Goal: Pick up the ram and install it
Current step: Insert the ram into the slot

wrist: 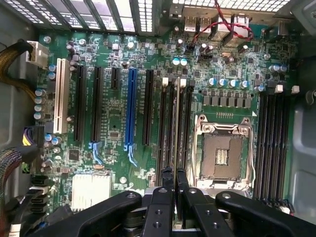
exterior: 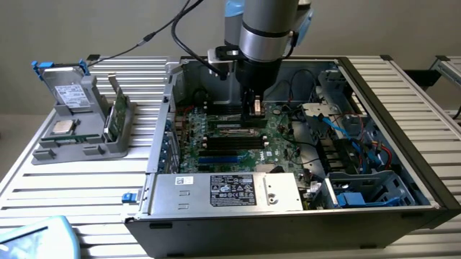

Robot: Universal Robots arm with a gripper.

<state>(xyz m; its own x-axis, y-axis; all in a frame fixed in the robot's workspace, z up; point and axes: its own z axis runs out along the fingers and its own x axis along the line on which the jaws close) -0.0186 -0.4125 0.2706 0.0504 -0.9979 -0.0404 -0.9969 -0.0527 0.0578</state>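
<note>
The ram (wrist: pixel 176 123) appears edge-on in the wrist view as a thin pale strip running away from my fingertips. My gripper (wrist: pixel 175 174) is shut on its near end, one black finger (wrist: pixel 166 190) on each side. The stick lies parallel to the black memory slots (wrist: pixel 164 128) beside the empty CPU socket (wrist: pixel 220 155) and directly over them; I cannot tell whether it touches a slot. In the exterior view my gripper (exterior: pixel 255 113) hangs low inside the open computer case (exterior: pixel 425 178), just above the motherboard (exterior: pixel 238 143).
More memory slots (wrist: pixel 274 143) lie on the socket's other side, and long expansion slots (wrist: pixel 131 108), one blue, lie beyond the ram. The power supply (exterior: pixel 226 191) stands at the case's near wall. A grey holder (exterior: pixel 83 145) at the exterior view's left carries a bracketed green card (exterior: pixel 117 116).
</note>
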